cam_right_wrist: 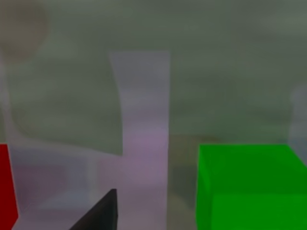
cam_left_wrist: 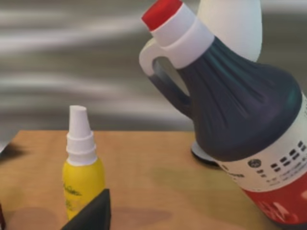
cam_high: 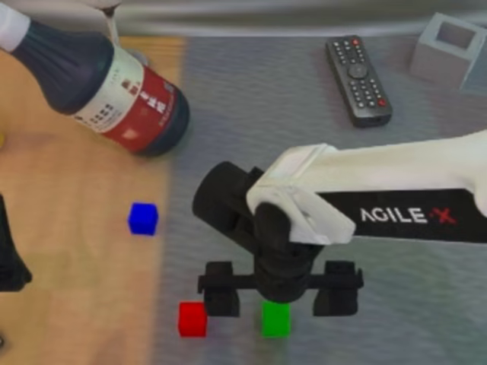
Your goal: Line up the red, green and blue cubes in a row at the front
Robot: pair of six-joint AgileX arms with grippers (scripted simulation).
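Right arm reached over the counter, right pincer held apart just above green cube, red cube set just beside it at front, blue cube well apart behind-left, left pincer parked at left edge, fingers unclear

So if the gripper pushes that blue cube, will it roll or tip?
The blue cube probably slides rather than rolls: its faces look flat and it sits square on the wooden surface. It looks solid and as wide as tall, so tipping seems unlikely. Being small, it is likely light, and an off-centre push may turn it.
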